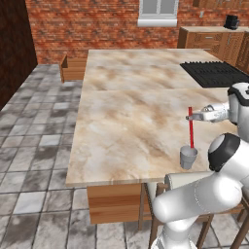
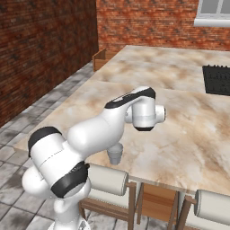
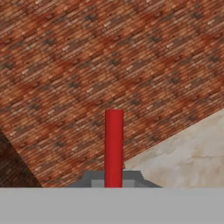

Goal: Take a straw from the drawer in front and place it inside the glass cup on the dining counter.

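The dining counter (image 1: 126, 121) spread wide in marbled beige, with a black cooktop (image 1: 214, 73) inset toward its far right. An open wooden drawer (image 1: 73, 68) stood out from the island's far left end; what it held could not be made out. Near the counter's front edge stood the glass cup (image 1: 188, 157). The gripper (image 1: 190, 117) was clenched on the straw (image 1: 190, 129) — held upright, its lower end inside the cup's rim.
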Motion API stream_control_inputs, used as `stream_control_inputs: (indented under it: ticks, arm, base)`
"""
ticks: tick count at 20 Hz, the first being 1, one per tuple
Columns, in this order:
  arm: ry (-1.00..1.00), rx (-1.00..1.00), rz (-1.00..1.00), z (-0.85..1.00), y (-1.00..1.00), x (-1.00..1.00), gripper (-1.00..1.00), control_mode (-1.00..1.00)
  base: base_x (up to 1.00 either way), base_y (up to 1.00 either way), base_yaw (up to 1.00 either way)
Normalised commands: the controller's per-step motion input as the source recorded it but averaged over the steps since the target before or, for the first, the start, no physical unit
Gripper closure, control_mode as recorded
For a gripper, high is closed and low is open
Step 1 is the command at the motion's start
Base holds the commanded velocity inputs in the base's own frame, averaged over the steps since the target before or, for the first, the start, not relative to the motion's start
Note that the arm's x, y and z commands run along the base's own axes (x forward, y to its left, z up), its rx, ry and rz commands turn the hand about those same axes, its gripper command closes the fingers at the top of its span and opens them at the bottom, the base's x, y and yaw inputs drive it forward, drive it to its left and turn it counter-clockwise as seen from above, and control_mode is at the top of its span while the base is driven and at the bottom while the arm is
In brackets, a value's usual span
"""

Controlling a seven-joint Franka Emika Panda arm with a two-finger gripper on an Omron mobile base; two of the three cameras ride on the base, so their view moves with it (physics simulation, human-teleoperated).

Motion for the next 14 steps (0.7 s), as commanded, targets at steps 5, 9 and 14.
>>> stream_control_inputs:
  ticks: [5, 9, 14]
  arm:
    - [-0.25, -0.01, 0.07, 0.0, -0.26, 0.0, 1.0, -1.0]
    - [-0.18, 0.0, 0.08, 0.0, -0.13, 0.0, 1.0, -1.0]
    - [-0.06, 0.04, 0.05, 0.0, -0.01, 0.0, 1.0, -1.0]
  base:
    - [0.0, 0.0, 0.0]
    - [0.0, 0.0, 0.0]
    - [0.0, 0.0, 0.0]
